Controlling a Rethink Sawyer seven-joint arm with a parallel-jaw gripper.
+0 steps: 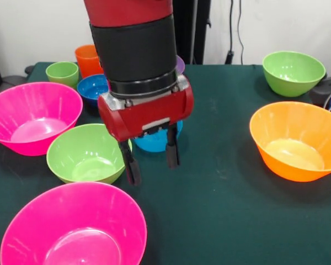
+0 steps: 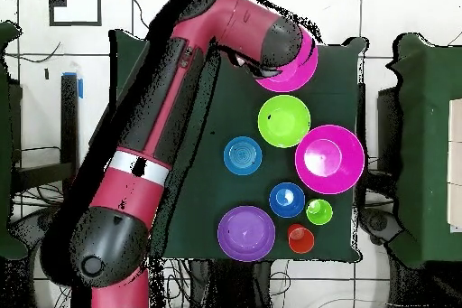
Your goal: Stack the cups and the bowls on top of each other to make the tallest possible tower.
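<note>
My gripper [image 1: 150,160] hangs open over the dark cloth, with nothing between its black fingers [image 1: 130,164]. Just behind it sits a small light-blue bowl [image 1: 152,142] [image 2: 243,155], and to its left a green bowl [image 1: 85,153] [image 2: 283,120]. One big pink bowl [image 1: 74,232] [image 2: 296,74] lies near, another [image 1: 33,116] [image 2: 329,158] at the left. An orange bowl [image 1: 298,141] and a second green bowl [image 1: 292,72] stand at the right. Far back are a blue bowl [image 1: 92,87] [image 2: 286,200], a purple bowl [image 1: 180,65] [image 2: 246,233], a light-green cup [image 1: 62,73] [image 2: 318,211] and an orange cup [image 1: 87,59] [image 2: 300,238]. Everything stands singly; no tower shows.
The table [image 1: 226,199] is covered in dark green cloth. A dark device [image 1: 328,91] rests at its right edge beside the far green bowl. In the overhead view the arm [image 2: 180,124] hides the gripper and the table's left part.
</note>
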